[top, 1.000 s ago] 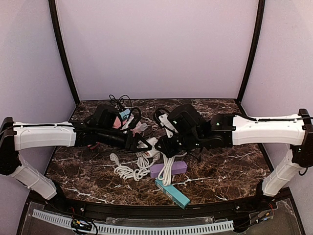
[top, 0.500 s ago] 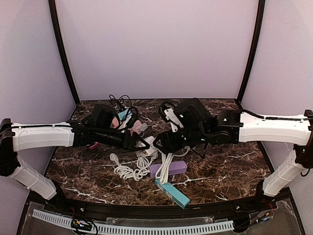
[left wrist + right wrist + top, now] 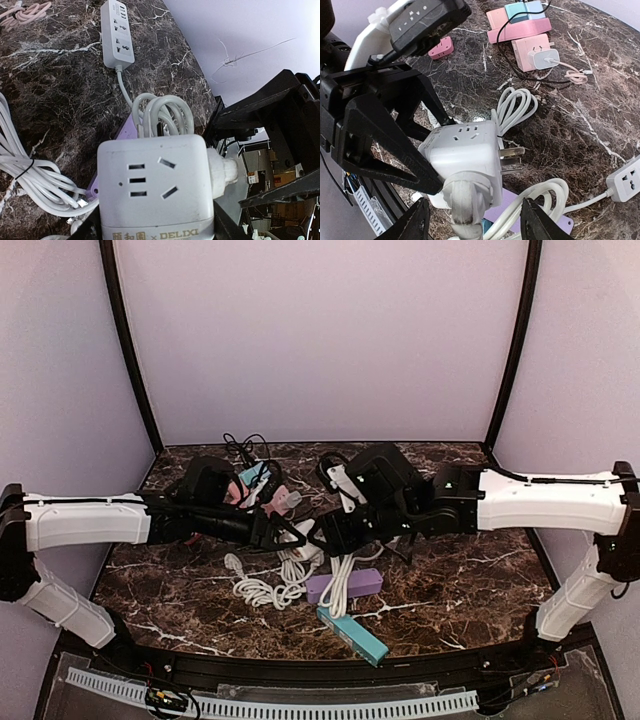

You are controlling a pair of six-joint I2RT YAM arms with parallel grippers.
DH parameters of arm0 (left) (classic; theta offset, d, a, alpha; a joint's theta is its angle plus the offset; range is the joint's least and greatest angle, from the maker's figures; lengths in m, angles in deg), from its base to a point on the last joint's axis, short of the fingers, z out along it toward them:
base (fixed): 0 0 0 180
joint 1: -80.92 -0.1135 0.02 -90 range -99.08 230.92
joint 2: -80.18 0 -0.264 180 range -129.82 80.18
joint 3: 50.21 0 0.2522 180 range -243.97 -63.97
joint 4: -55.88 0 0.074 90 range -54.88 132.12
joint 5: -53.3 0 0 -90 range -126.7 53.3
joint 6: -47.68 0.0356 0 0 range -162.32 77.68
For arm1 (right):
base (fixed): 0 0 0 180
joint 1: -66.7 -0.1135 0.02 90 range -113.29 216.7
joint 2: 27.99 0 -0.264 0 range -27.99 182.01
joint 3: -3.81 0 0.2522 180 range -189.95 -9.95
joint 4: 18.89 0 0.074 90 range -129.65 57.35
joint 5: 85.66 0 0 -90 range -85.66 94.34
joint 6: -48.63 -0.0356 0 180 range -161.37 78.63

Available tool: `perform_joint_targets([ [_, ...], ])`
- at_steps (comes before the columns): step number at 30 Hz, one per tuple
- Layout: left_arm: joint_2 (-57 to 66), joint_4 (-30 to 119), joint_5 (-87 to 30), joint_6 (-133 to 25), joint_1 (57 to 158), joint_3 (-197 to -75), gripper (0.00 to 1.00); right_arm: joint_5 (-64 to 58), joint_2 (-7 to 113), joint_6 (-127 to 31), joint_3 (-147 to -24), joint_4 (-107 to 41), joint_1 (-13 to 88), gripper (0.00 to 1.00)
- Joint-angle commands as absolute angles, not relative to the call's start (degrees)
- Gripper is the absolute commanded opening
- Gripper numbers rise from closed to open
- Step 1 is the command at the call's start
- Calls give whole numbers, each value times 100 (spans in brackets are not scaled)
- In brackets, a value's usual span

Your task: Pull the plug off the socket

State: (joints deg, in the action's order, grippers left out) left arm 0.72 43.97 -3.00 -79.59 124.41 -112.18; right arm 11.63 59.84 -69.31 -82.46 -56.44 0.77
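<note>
My left gripper [image 3: 155, 236] is shut on a white cube socket [image 3: 155, 185] marked DELIXI and holds it above the marble table. A white round plug [image 3: 222, 172] sits in the cube's right side. In the right wrist view the same plug [image 3: 464, 200] points at the camera, still seated in the socket [image 3: 462, 150]. My right gripper [image 3: 472, 225] is open, one finger on each side of the plug, not touching it. Bare metal prongs [image 3: 512, 157] stick out of the cube's other side. From above, both grippers meet at the table's middle [image 3: 305, 532].
A white power strip [image 3: 117, 32] lies further off, its coiled cable [image 3: 160, 112] under the cube. Pink adapters [image 3: 520, 25] sit at the back. A purple strip [image 3: 345, 585], a teal strip [image 3: 352, 635] and a white cable coil [image 3: 262, 590] lie near the front.
My right gripper has opened and let go of the plug, and has hardly moved. The left gripper still holds the socket in place.
</note>
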Motion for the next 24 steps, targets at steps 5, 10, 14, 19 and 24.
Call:
perform_joint_targets([
  [5, 459, 4863, -35, -7919, 12393, -11188, 1, 1071, 6364, -6787, -8541, -5555, 105, 58],
  [10, 460, 4892, 49, -7922, 12398, -11200, 1, 1277, 6476, -6779, -8621, -5619, 108, 53],
  [14, 460, 4929, 136, -7900, 12398, -11209, 1, 1319, 6540, -6759, -8638, -5620, 114, 53],
  [19, 468, 4965, 255, -7866, 12398, -11227, 1, 1238, 6621, -6690, -8622, -5609, 120, 51],
  [24, 484, 4949, 354, -7825, 12396, -11235, 1, 1174, 6546, -6579, -8447, -5555, 122, 42],
])
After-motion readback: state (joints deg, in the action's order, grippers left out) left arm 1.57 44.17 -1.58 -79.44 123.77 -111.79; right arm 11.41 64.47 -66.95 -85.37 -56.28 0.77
